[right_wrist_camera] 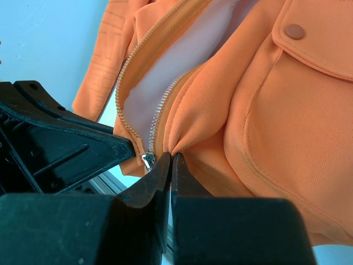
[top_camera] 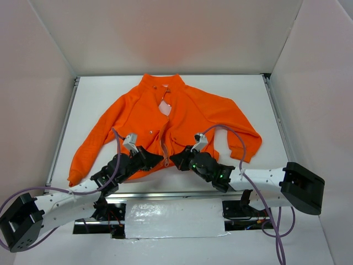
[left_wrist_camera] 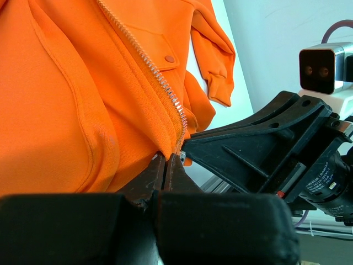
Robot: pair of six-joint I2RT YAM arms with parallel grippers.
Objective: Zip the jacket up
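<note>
The bright orange jacket lies flat on the white table, collar at the far side, front zipper partly open with whitish lining showing. My left gripper is shut on the hem fabric just left of the zipper's bottom end. My right gripper is shut on the hem fabric just right of the zipper, with the metal slider right beside its fingertips. The two grippers nearly touch. In the left wrist view the orange cloth bunches at my jaws; in the right wrist view the cloth puckers there too.
White walls enclose the table on three sides. A metal rail runs along the near edge, just under the jacket's hem. The sleeves spread to both sides. A snap pocket flap is near the right gripper.
</note>
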